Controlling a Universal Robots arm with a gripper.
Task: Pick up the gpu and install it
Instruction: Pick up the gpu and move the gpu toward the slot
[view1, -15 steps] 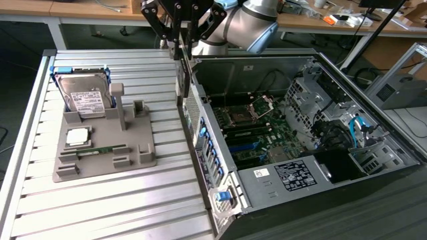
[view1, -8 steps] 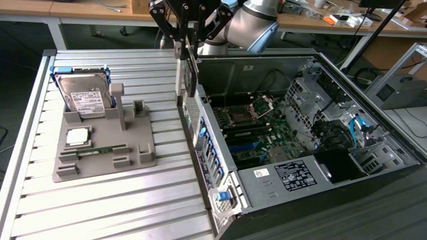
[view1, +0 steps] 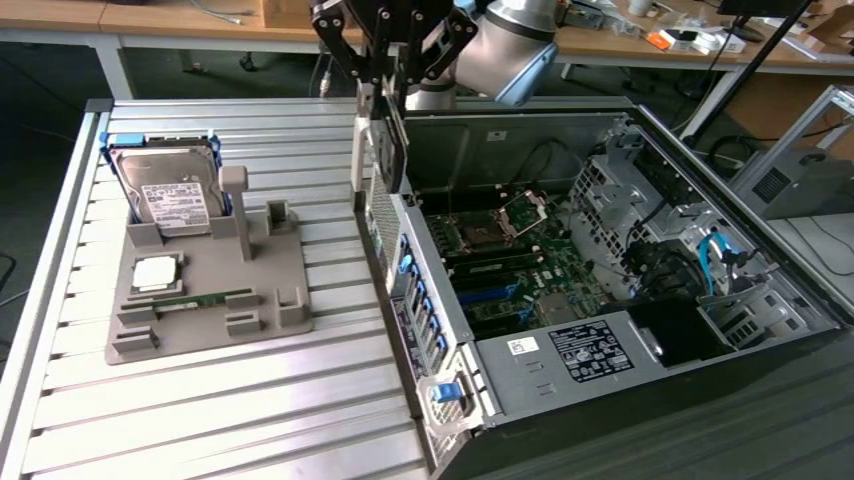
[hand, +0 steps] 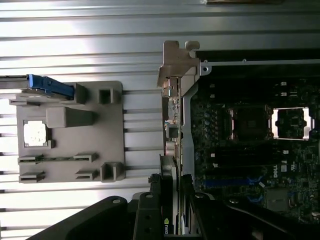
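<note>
Closest is one big open computer case (view1: 514, 400), lying on its side on the shiny ridged counter (view1: 200, 410). A white and black label (view1: 583, 350) sits on a metal box inside it, but its words are too small to read. Deeper in the case is the dark main board (view1: 487, 270) with one square socket (view1: 478, 236). In the wrist view the board (hand: 250, 165) has white letters that look like "DELL".

Beside the case, at the exterior view's left, lies one gray tray (view1: 287, 305). It holds one thin green memory stick (view1: 200, 299), one square silver chip (view1: 156, 272) and one silver hard drive (view1: 171, 195) standing on edge – its white label can't be read.

Farther back, the black hand (view1: 383, 75) pinches the gpu (view1: 380, 140) by its top edge. There is just one gpu. It hangs straight down over the far end of the case's side wall, up in the air – its pale metal end faces the far side. In the wrist view the gpu (hand: 172, 125) is seen edge-on, with a small green logo near the hand (hand: 172, 212).
</note>
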